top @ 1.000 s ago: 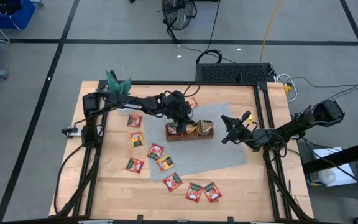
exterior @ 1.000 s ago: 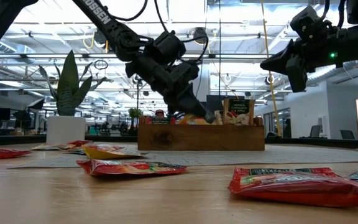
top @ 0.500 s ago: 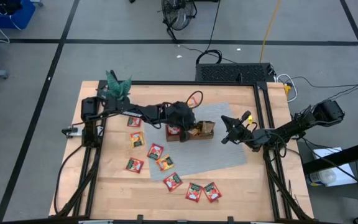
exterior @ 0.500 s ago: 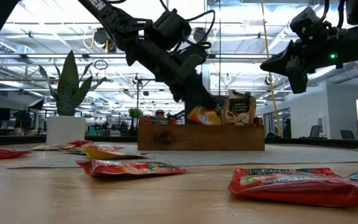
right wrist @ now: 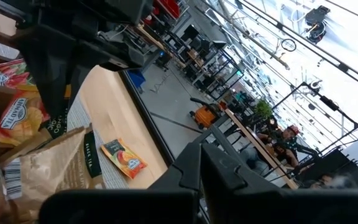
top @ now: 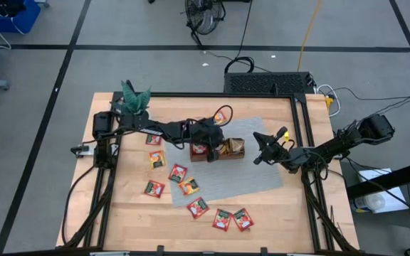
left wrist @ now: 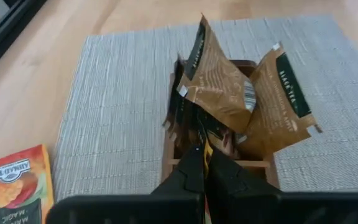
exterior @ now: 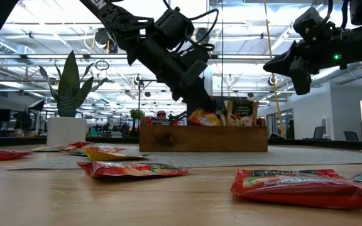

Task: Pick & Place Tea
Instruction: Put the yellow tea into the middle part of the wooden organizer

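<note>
- High view: left gripper [top: 216,140] is over the wooden tray [top: 217,150] at mat [top: 262,171] centre; loose tea sachets [top: 179,173] lie from 7 to 9 o'clock of the tray. Right gripper [top: 260,149] hangs at the tray's 3 o'clock, apart from it.
- Low view: left gripper [exterior: 207,110] reaches into the tray [exterior: 203,139], an orange-yellow sachet [exterior: 207,117] at its tip; more sachets [exterior: 132,168] on the table in front.
- Left wrist view: fingers [left wrist: 194,171] shut, a thin orange edge pinched between them; brown sachets [left wrist: 219,84] stand upright in the tray.
- Right wrist view: right fingers [right wrist: 191,165] closed, holding nothing.
</note>
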Robot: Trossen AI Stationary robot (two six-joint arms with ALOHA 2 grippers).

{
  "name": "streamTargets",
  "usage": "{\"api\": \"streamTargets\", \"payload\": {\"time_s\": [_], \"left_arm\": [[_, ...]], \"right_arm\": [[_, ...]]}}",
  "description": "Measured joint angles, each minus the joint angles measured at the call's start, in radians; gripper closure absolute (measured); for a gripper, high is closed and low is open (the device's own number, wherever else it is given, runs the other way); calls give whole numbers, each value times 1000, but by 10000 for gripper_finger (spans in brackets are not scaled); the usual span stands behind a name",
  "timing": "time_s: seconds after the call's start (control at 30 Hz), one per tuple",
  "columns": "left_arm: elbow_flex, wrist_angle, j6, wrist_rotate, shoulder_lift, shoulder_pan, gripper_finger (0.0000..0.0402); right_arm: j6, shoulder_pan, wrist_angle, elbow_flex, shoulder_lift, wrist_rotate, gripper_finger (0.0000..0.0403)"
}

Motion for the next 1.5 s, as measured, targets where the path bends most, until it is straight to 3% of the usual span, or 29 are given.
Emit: {"api": "streamTargets", "payload": {"time_s": [0.17,0.47,0.57,0.73,0.9,0.97,1.5], "left_arm": [[0,-28,19,-45,-1,0,401],[-16,-106,56,-123,-130,0,401],[-88,60,62,-126,-168,-2,401],[-314,384,52,-128,-210,-2,401],[-511,838,42,-127,-189,-28,401],[-562,947,34,-125,-163,-36,401],[-514,1102,6,-102,18,-43,401]], "right_arm": [[-7,0,0,0,0,0,403],[0,-2,0,0,0,0,403],[16,-8,-1,0,0,0,403],[18,-13,-1,0,0,-1,403],[12,-20,0,0,0,-24,403],[18,-24,3,0,0,-45,403],[25,-39,7,0,0,-52,403]]}}
